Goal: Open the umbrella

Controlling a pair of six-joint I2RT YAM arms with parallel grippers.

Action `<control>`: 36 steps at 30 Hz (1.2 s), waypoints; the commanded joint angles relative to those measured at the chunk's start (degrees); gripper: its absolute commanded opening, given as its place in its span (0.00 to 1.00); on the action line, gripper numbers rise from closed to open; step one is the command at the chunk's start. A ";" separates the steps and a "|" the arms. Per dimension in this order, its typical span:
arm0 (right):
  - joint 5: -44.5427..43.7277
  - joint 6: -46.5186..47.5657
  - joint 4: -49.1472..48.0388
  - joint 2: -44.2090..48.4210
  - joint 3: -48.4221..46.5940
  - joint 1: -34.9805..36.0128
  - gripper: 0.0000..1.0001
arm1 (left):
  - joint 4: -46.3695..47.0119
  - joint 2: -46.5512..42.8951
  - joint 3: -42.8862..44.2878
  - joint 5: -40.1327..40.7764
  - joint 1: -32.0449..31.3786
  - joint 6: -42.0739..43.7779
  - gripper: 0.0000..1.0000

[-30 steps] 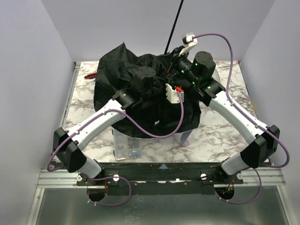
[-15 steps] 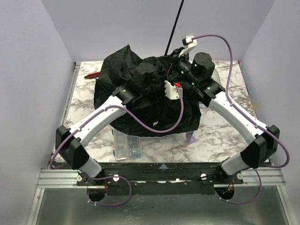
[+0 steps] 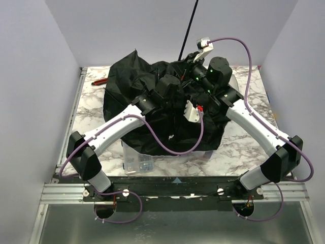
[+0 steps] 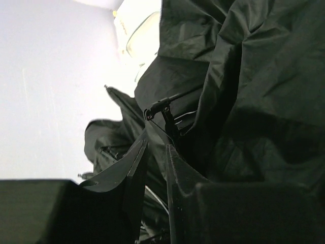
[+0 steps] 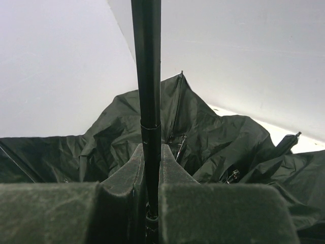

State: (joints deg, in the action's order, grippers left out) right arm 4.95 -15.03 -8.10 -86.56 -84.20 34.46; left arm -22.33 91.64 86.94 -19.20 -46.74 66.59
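The umbrella lies half spread on the marble table with its black lining (image 3: 127, 76) facing up. Its thin black shaft (image 3: 189, 28) points up towards the back wall. My right gripper (image 3: 189, 65) is shut on the shaft just above the canopy; in the right wrist view the shaft (image 5: 146, 76) runs between my pads (image 5: 151, 147). My left gripper (image 3: 173, 96) is buried in the folds at the canopy's middle. In the left wrist view its jaws (image 4: 156, 147) stand close together, with a thin black rib (image 4: 168, 122) running down into them. The handle is hidden.
A clear plastic parts box (image 3: 137, 157) sits at the near edge, partly under the canopy. A red-handled tool (image 3: 97, 81) lies at the back left. A pale lavender bit of canopy edge (image 3: 204, 152) shows at the front right. Grey walls close in three sides.
My left gripper has moved right and a little nearer, across the canopy's middle. The canopy has spread wider towards the front right. The right gripper has kept its hold on the shaft.
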 commanded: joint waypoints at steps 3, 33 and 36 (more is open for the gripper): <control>-2.05 -1.31 -4.67 -0.81 -2.48 0.35 0.00 | -8.42 4.01 0.97 -6.12 -1.95 2.61 0.27; 5.60 11.03 -11.47 5.52 7.67 0.26 0.00 | -17.42 -12.42 6.28 -19.27 4.76 -16.12 0.48; 5.62 11.54 -12.02 6.20 8.43 0.26 0.00 | -18.41 -10.60 9.09 -17.82 8.81 -21.39 0.45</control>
State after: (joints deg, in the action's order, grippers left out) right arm 9.10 -4.97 -14.39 -83.20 -76.31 34.79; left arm -36.95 78.54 93.14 -35.83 -42.94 52.14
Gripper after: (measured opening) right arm 0.080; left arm 0.468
